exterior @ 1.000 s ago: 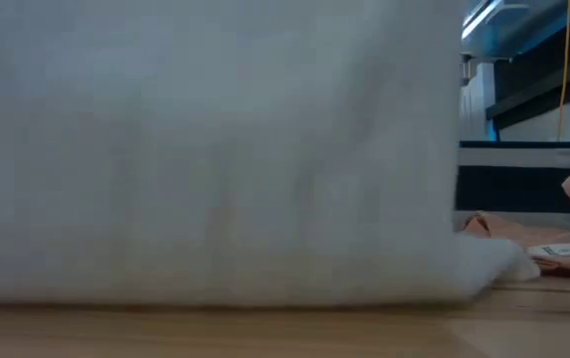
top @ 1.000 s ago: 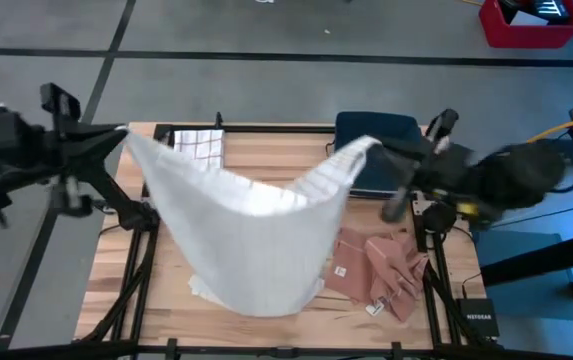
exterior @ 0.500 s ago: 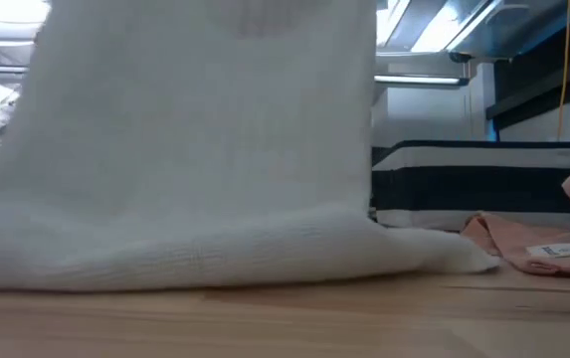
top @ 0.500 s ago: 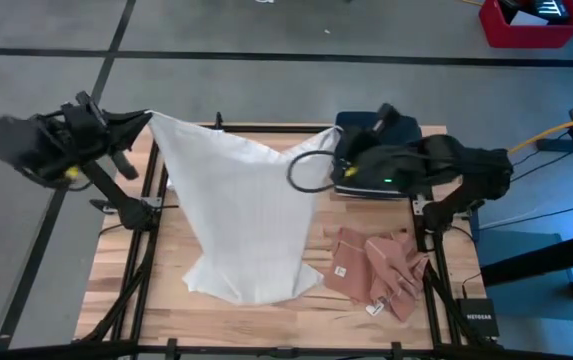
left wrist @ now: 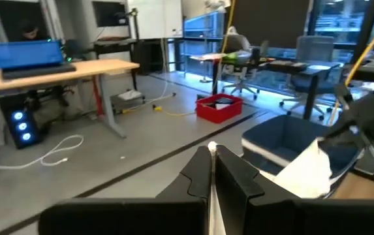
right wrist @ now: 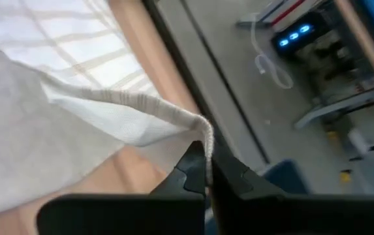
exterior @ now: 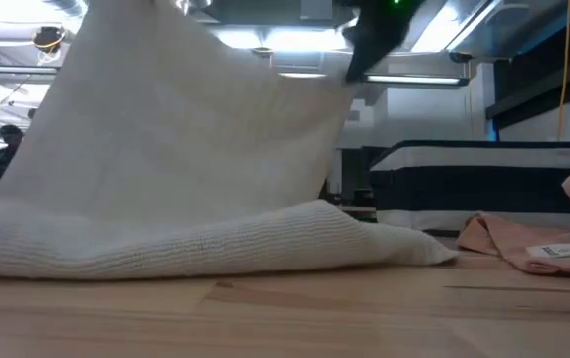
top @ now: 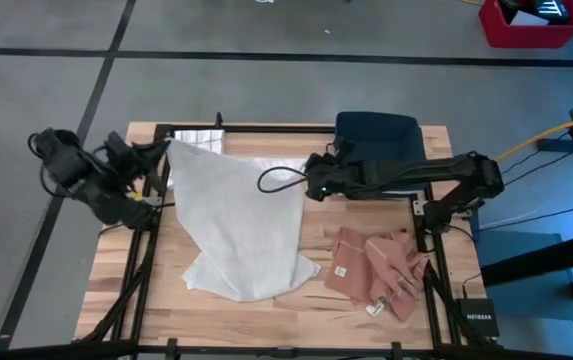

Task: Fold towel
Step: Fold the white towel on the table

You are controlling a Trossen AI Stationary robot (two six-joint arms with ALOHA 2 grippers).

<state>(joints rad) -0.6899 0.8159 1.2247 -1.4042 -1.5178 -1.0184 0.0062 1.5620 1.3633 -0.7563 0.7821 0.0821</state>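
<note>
A white towel (top: 236,215) stretches between my two grippers over the middle of the wooden table. Its lower end (exterior: 215,244) lies on the tabletop near the front edge, and the rest slants up to the grippers. My left gripper (top: 166,152) is shut on one upper corner at the table's far left. My right gripper (top: 306,186) is shut on the other upper corner, above the table's middle; in the low view it shows as a dark shape (exterior: 369,40) at the towel's top. My left gripper pinches the towel's upper left corner (left wrist: 213,147) between its two fingers, coming about level from the table's left side. Only a thin edge shows between the fingers (left wrist: 235,176). The towel runs off toward the other arm. My right gripper pinches the towel's upper right corner (right wrist: 203,128) between its two fingertips (right wrist: 193,160), slanting down from the table's right side. The ribbed hem (right wrist: 121,98) runs away from the fingers, drawn fairly straight, with the cloth sloping down below it.
A crumpled pink cloth (top: 381,268) with a white label lies at the front right of the table. A dark blue bin (top: 376,130) stands at the far edge. A checked cloth (top: 198,136) peeks out at the far left, behind the towel.
Both grippers have come down, the left one in toward the table from the left, the right one toward the table's left and near edge. The towel, earlier hanging sagged between them, has sunk with them: its lower end now lies spread on the table and its top edge is straighter.
</note>
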